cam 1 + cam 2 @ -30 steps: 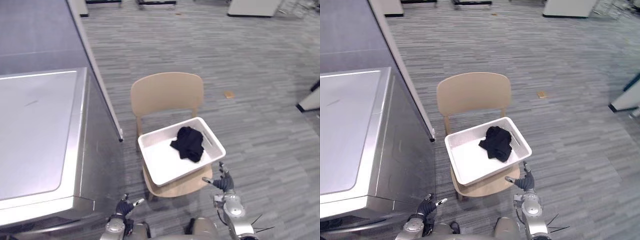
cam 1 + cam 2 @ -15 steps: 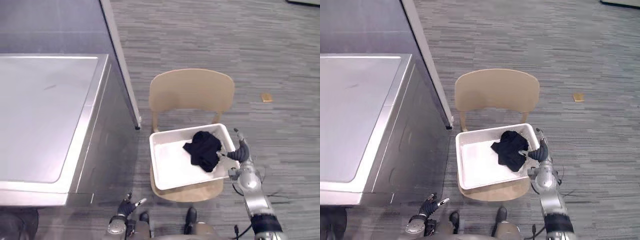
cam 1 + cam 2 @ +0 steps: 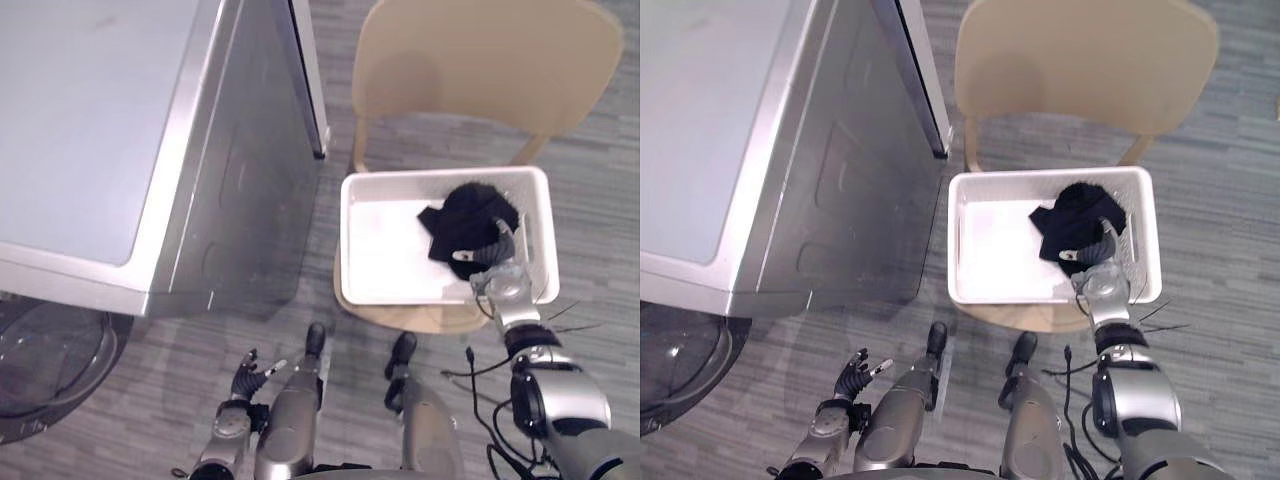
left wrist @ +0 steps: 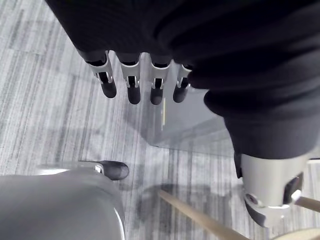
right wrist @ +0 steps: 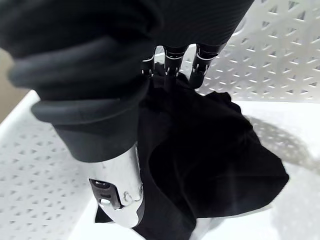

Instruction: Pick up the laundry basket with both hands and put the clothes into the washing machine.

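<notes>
**Right hand in the basket, left hand low and free**

Nearest, the left hand (image 3: 246, 377) is held low over the grey floor (image 3: 200, 340), in front of the washing machine. Its fingers (image 4: 131, 86) are seen straight and slightly spread, with nothing held. Open floor lies around it, and the machine's round glass door (image 3: 40, 360) is seen low to its left.

Further out, the right arm is stretched forward over the near rim of the laundry basket (image 3: 385, 255). The right hand (image 3: 497, 274) is set down on the black garment (image 3: 468, 218); it is not closed on the cloth.

One white basket is counted, resting on the seat of one beige chair (image 3: 480, 60). The seat's front edge shows just past the basket's near rim. One garment is counted, bunched at the basket's right end close to the perforated wall, and the left part of the basket's bottom is bare.

A narrow strip of floor is left between the basket's left wall and the side of the one washing machine (image 3: 90, 130). To the right of the chair the floor is open. Farthest, the chair's back is seen beyond the basket's far rim.
</notes>
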`<state>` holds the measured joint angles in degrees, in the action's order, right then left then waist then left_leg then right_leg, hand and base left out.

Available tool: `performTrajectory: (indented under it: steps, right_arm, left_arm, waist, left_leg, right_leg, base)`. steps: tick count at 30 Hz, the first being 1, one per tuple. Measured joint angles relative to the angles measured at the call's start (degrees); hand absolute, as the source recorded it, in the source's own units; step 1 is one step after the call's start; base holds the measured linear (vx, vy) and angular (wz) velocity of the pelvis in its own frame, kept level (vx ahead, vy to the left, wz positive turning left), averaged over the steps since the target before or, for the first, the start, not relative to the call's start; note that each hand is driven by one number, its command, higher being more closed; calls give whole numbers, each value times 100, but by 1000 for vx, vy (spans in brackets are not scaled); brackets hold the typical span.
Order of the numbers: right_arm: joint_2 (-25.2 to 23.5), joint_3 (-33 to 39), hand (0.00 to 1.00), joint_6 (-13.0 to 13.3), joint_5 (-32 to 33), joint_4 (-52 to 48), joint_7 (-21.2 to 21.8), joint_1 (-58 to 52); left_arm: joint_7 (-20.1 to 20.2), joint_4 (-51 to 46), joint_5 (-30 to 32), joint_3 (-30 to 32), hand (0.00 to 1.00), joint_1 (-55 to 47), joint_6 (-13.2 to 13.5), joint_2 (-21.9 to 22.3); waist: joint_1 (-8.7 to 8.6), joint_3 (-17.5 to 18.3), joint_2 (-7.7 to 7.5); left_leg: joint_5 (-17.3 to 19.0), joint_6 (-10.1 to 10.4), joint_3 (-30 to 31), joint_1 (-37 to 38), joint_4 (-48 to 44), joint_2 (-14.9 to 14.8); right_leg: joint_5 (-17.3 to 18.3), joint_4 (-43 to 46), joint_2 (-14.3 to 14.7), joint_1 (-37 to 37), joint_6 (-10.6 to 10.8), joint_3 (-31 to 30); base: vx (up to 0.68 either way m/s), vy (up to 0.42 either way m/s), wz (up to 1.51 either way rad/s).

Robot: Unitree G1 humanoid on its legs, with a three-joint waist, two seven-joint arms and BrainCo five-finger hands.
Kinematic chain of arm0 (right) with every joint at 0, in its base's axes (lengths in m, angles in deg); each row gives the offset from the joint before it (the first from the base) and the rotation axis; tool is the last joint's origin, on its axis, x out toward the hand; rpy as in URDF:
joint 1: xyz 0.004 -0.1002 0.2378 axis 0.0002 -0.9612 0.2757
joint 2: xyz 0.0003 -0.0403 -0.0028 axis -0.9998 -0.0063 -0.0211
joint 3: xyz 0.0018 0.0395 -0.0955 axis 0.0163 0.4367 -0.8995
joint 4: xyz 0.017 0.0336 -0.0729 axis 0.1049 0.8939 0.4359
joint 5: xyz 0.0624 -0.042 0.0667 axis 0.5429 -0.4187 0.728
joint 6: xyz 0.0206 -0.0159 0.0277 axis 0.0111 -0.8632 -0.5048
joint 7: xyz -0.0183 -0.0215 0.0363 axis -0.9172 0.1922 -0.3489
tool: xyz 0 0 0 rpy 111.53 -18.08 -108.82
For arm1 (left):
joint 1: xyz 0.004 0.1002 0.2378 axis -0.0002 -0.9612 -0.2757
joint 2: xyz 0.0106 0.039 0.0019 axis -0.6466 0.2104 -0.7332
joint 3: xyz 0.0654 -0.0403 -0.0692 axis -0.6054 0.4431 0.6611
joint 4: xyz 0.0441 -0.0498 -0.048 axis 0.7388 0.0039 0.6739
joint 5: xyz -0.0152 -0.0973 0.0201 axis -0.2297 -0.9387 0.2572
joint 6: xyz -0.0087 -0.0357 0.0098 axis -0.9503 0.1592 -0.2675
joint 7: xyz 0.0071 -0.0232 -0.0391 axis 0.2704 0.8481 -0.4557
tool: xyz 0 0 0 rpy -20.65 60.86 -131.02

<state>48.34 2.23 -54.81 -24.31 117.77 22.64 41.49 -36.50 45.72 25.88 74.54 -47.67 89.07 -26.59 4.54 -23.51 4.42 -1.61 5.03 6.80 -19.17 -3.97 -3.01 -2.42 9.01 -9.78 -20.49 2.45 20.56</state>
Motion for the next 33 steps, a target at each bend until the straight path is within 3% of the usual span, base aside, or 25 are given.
performTrajectory:
  steps: [1, 7, 10, 11, 14, 18, 21, 25, 30, 33]
  right_arm:
    - [68, 27, 0, -43, 0, 251, -57, 277]
    - [348, 594, 0, -305, 5, 788, -368, 1135]
    - [530, 477, 0, -234, 173, 877, -410, 1263]
    - [546, 382, 100, -208, 222, 878, -415, 1292]
    - [707, -340, 100, -22, 757, 810, -337, 1366]
    - [882, -1028, 100, 282, 1922, 537, 90, 1370]
    - [581, -1255, 100, 386, 2319, 381, 440, 1377]
    - [170, -1397, 100, 349, 2425, 29, 465, 1273]
    - [-51, -1404, 100, 478, 2395, -2237, 284, 398]
    - [-610, -1419, 100, 647, 2293, -3708, 242, -450]
  left_arm:
    - [-4, 18, -57, -8, 0, 77, 0, 35]
    - [-236, 31, -443, -242, 0, 423, 25, 305]
    - [-240, -23, -495, -285, 0, 573, 60, 413]
    - [-239, -49, -494, -285, 0, 580, 70, 431]
    - [-211, -78, -494, -327, 0, 720, 111, 522]
    - [-124, -83, -493, -324, 0, 883, 140, 488]
    - [-80, -71, -492, -338, 0, 932, 126, 500]
    - [-83, -76, -489, -408, 0, 993, 108, 505]
    - [-97, -197, -475, -393, 0, 960, 86, 439]
    - [-103, -211, -421, -359, 0, 797, 85, 265]
  waist:
    - [84, -30, 31]
    - [164, -168, 176]
    - [258, -187, 215]
    - [258, -192, 218]
    - [246, -211, 255]
    - [264, -211, 257]
    - [292, -220, 276]
    - [386, -279, 399]
    - [364, -279, 385]
    - [233, -162, 228]
  left_leg:
    - [-75, -7, -23, -89, 62, 0]
    - [-470, -5, 27, -451, 463, 13]
    - [-576, -7, 78, -607, 559, 37]
    - [-583, -12, 87, -635, 559, 46]
    - [-597, -16, 107, -734, 559, 115]
    - [-598, -16, 143, -778, 559, 123]
    - [-621, 15, 198, -758, 557, 107]
    - [-634, 35, 330, -574, 554, 87]
    - [-634, 35, 555, -200, 598, 33]
    - [-630, 35, 552, 90, 755, 1]
  right_leg:
    - [-52, 9, -2, -147, -36, -37]
    - [-108, 150, -54, -743, -59, -35]
    - [-108, 251, -91, -982, -62, -40]
    - [-105, 282, -106, -1018, -62, -40]
    - [-97, 343, -157, -1145, -55, -58]
    - [-84, 377, -158, -1197, -48, -54]
    - [-71, 378, -112, -1163, -72, -25]
    - [-63, 343, -66, -906, -83, 48]
    - [-66, 84, -14, -270, -81, 260]
    - [-64, -77, 20, 13, -48, 257]
  base:
    - [-89, -11, -11]
    - [-57, -33, 2]
    - [-5, -53, 1]
    - [-5, -33, 8]
    - [-16, -24, 3]
    - [-24, -41, 2]
    - [-18, -81, 1]
    - [-6, -77, 12]
    - [-5, -53, 27]
    - [3, -35, 2]
